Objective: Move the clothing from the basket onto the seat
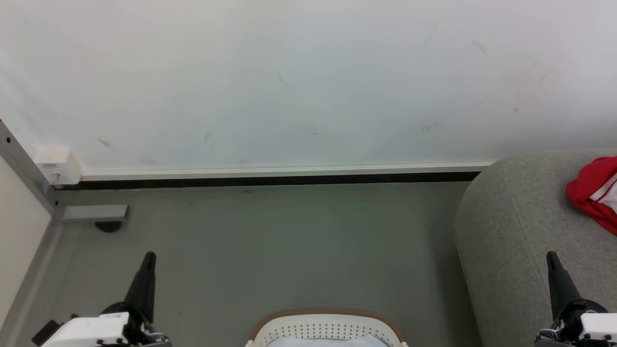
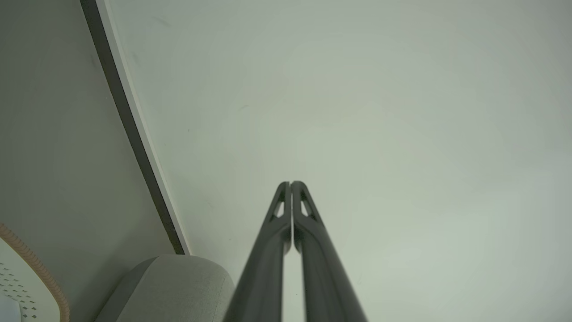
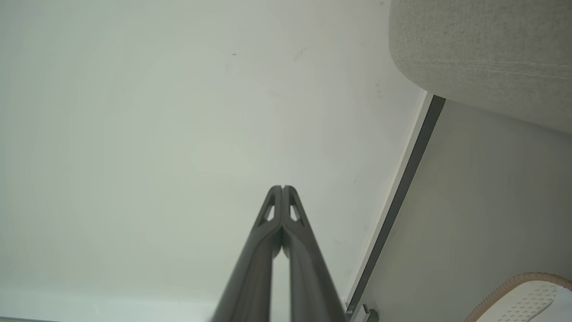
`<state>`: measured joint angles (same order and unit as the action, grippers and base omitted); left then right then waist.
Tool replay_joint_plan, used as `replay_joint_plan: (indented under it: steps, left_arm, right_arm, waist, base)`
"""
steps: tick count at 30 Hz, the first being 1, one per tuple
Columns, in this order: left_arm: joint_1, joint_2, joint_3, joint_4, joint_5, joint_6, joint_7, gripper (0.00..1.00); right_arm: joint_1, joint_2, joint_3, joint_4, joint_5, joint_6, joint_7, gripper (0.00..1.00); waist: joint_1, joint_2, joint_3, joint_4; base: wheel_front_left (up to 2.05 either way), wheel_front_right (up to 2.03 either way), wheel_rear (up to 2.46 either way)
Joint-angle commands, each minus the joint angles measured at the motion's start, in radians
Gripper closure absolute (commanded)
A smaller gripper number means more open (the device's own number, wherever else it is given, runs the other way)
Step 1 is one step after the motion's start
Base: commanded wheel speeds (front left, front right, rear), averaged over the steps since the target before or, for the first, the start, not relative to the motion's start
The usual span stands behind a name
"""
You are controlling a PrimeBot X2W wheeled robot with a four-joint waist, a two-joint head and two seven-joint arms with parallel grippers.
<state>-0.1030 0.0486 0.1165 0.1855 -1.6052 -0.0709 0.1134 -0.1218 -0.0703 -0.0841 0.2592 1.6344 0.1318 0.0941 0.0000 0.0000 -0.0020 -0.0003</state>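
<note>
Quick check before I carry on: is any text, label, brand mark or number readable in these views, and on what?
None readable.
The basket, the seat, the clothing and the wall show no print.
The white box at the wall's foot is too small to tell whether it bears a marking.

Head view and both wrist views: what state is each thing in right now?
left hand: shut, holding nothing
right hand: shut, holding nothing
clothing: lying crumpled on the seat
seat: bears the clothing, at the view's right edge
basket: upright on the floor; no red in the part that shows
</note>
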Motion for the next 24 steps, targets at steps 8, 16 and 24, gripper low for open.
replay_joint_plan:
  steps: [8,16,24]
  left_arm:
    - [-0.008,0.002,0.003,-0.003,-0.012,-0.001,0.004,1.00]
    - [-0.008,0.002,0.003,-0.003,-0.012,-0.001,0.004,1.00]
    - [-0.008,0.002,0.003,-0.003,-0.012,-0.001,0.004,1.00]
  right_arm:
    - [-0.008,-0.012,0.002,-0.004,0.012,-0.002,-0.006,1.00]
    - [-0.008,-0.014,0.005,-0.004,0.016,-0.002,-0.008,1.00]
    - [-0.007,-0.016,0.008,-0.004,0.019,-0.002,-0.011,1.00]
  waist:
    - [0.0000,0.0000,0.000,0.000]
    - [0.0000,0.0000,0.000,0.000]
    - [0.0000,0.0000,0.000,0.000]
  base:
    - [0.00,0.00,0.00]
    - [0.00,0.00,0.00]
    - [0.00,0.00,0.00]
